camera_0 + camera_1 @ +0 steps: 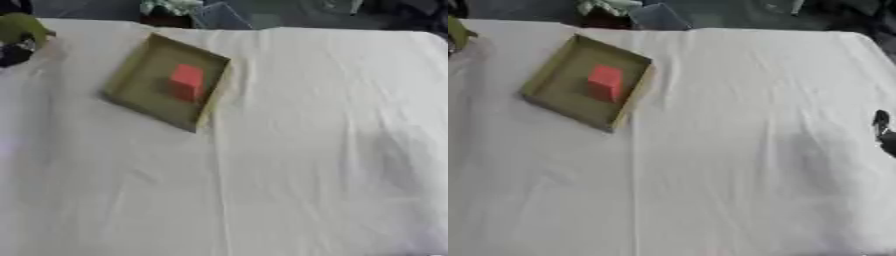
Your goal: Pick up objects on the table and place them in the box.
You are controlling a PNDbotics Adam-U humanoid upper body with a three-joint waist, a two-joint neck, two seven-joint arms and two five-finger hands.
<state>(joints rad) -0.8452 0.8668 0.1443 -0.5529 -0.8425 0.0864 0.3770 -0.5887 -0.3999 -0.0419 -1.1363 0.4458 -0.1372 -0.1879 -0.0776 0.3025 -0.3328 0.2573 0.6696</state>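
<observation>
Cardboard, by the look of it, makes up the shallow olive-brown box (131,87) that lies askew on the white-draped tabletop (306,150) toward the far left, and a red block (185,81) already stands inside it near the middle, apart from the walls. At the upper left edge the left hand (16,50) shows only as a dark shape under a rounded green object (19,27), which it appears to carry; whether its fingers curl round the object or merely bear it I cannot tell. The green thing looks smooth and rounded, so it probably weighs little but could roll or slip; taking it across its widest part and lowering it close to the box floor before letting go would likely serve best. The red block, with flat faces and crisp edges, seems stiff and light, easy to take by two opposite sides. The box itself has thin low walls that would likely shift if bumped. In the right eye view a sliver of the right hand (882,131) shows at the right edge, dark and off the cloth; its fingers cannot be made out. The rest of the cloth bears only creases.
</observation>
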